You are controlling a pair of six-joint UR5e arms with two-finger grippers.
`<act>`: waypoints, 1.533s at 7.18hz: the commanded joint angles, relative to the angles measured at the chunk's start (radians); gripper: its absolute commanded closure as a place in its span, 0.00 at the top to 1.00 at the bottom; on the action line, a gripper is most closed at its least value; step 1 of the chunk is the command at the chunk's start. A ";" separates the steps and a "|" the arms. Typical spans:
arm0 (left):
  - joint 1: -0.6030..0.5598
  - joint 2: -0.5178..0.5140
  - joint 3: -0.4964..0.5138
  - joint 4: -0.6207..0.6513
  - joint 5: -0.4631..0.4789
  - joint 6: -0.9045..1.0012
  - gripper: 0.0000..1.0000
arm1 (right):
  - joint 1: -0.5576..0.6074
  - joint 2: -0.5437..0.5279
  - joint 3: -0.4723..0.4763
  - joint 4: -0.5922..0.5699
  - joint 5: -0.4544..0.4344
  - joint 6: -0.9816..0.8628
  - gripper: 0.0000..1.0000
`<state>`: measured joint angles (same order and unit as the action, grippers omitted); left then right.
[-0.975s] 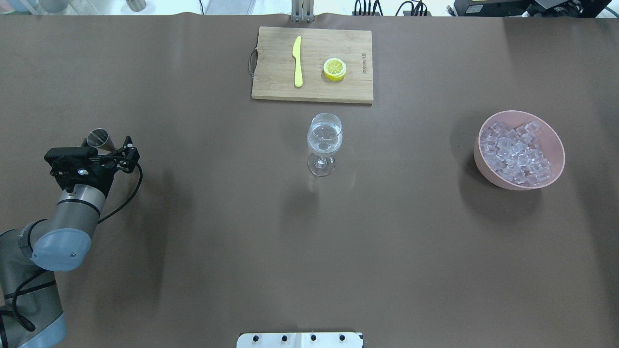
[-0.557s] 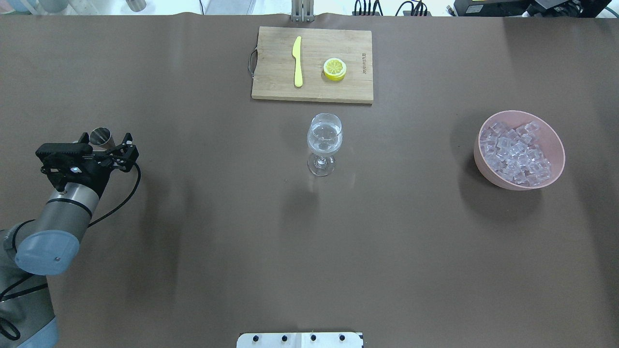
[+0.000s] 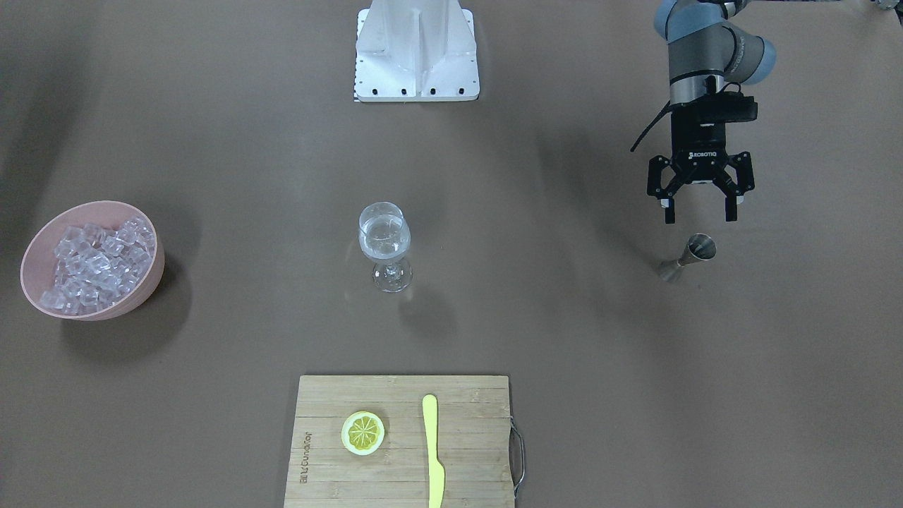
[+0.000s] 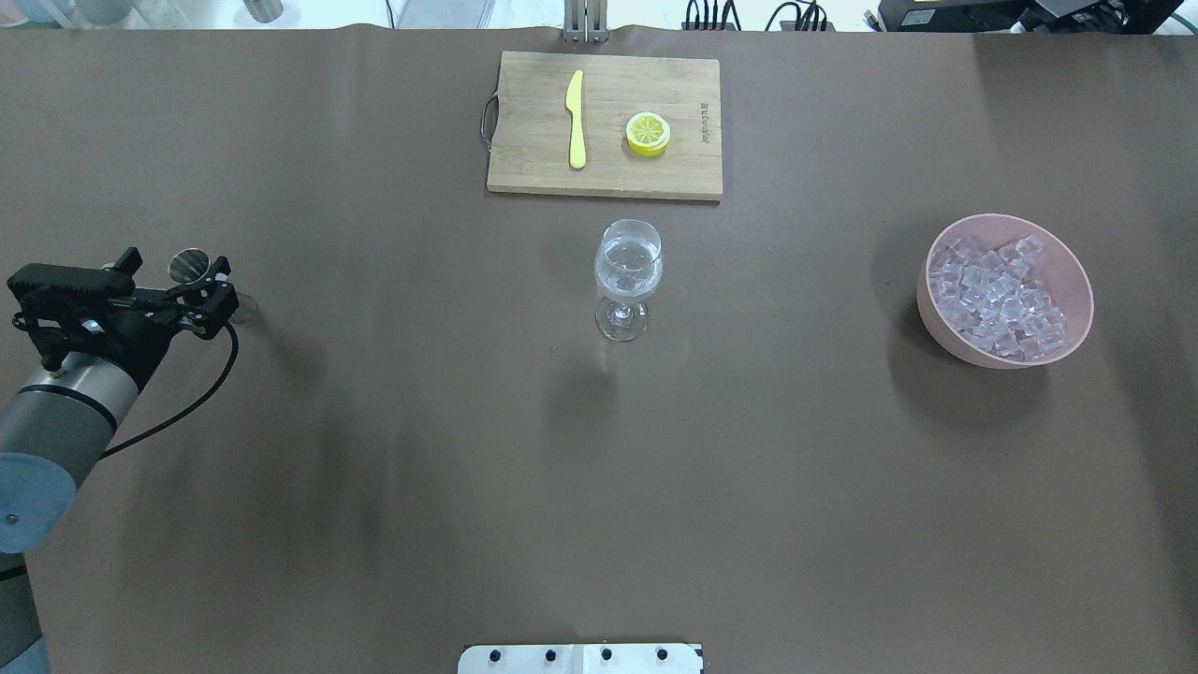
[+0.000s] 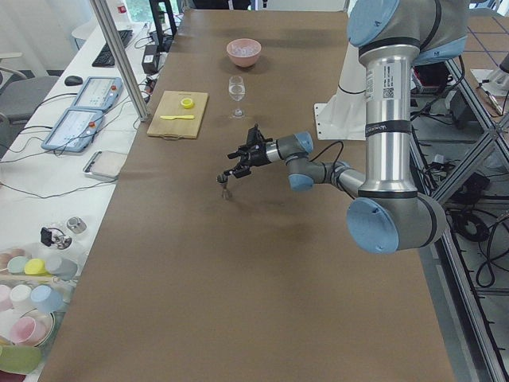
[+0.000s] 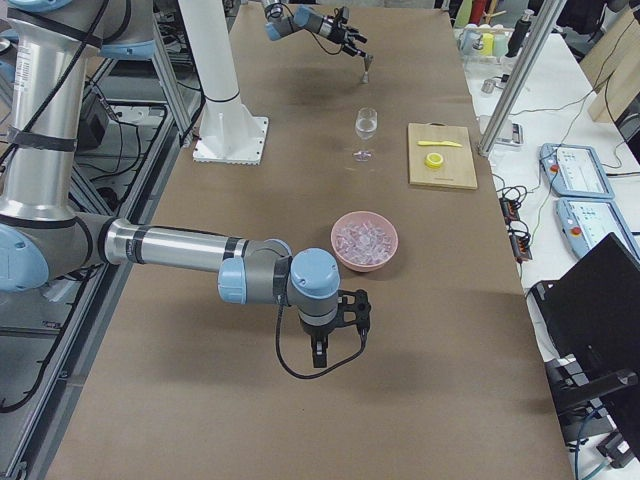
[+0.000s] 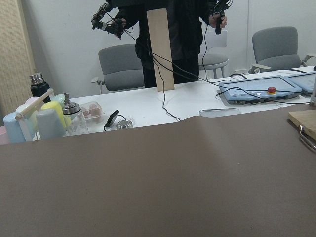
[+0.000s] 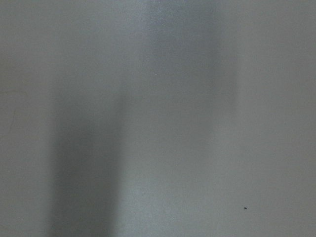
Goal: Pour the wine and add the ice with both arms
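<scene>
Although the left gripper (image 3: 698, 216) hangs close to a small metal jigger (image 3: 688, 257), its jaws stand wide apart and nothing is held between them. In the front-facing view the fingertips (image 3: 669, 217) end just above the jigger, with a thin strip of table (image 3: 564, 353) between, so no touch can be seen. In the overhead view one finger covers the middle of the jigger, and there it is hard to say how close they are.

The right gripper (image 6: 335, 335) shows only in the side view from the right end, pointing down over the table at the end of the right arm (image 6: 170, 245). From this view one cannot tell if its jaws are apart or together. The right wrist camera gives only a blurred grey surface. The left wrist camera shows no fingers, only the brown table and, beyond its far edge, a person whose head is cut off by the frame.

The ice (image 3: 92, 262) lies heaped in a pink bowl (image 3: 152, 281) at the right end of the table, well apart from the left gripper at the left end. A wine glass (image 3: 384, 243) with clear liquid stands between them, near the middle. The right gripper hangs near the bowl, on its near side.
</scene>
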<state>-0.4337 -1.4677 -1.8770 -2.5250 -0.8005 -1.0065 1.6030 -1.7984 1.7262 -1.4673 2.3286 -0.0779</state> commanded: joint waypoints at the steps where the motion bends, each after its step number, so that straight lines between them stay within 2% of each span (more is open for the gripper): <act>1: -0.075 0.004 -0.051 0.002 -0.166 0.084 0.98 | 0.000 0.013 0.009 0.022 0.002 0.001 1.00; 2: -0.147 0.006 -0.051 0.003 -0.300 0.129 0.98 | 0.000 0.005 0.004 0.080 0.008 0.003 1.00; 3: -0.249 0.009 -0.050 0.012 -0.494 0.182 0.98 | 0.000 0.007 0.010 0.112 0.011 0.006 1.00; 4: -0.402 0.027 -0.042 0.018 -0.746 0.292 0.98 | 0.000 0.013 0.016 0.114 0.011 0.007 1.00; 5: -0.557 0.023 -0.040 0.090 -0.975 0.375 0.98 | 0.000 0.010 0.038 0.114 0.009 0.006 1.00; 6: -0.695 0.009 -0.044 0.182 -1.143 0.457 0.98 | 0.000 0.004 0.065 0.114 0.009 0.007 1.00; 7: -0.791 0.012 -0.042 0.271 -1.227 0.591 0.98 | 0.000 0.004 0.073 0.114 0.009 0.006 1.00; 8: -0.859 0.017 -0.042 0.408 -1.259 0.729 0.99 | 0.000 0.004 0.079 0.123 0.009 0.004 1.00; 9: -0.899 0.021 -0.031 0.558 -1.255 0.937 1.00 | 0.000 0.001 0.076 0.134 0.006 0.003 1.00; 10: -0.963 0.023 -0.031 0.695 -1.254 1.080 0.99 | 0.000 -0.009 0.078 0.136 0.006 0.001 1.00; 11: -0.977 0.018 -0.004 0.883 -1.252 1.185 0.99 | 0.000 -0.009 0.079 0.136 0.008 0.003 1.00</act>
<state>-1.3683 -1.4477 -1.9031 -1.8572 -2.0512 0.0153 1.6030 -1.8035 1.8036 -1.3339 2.3355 -0.0754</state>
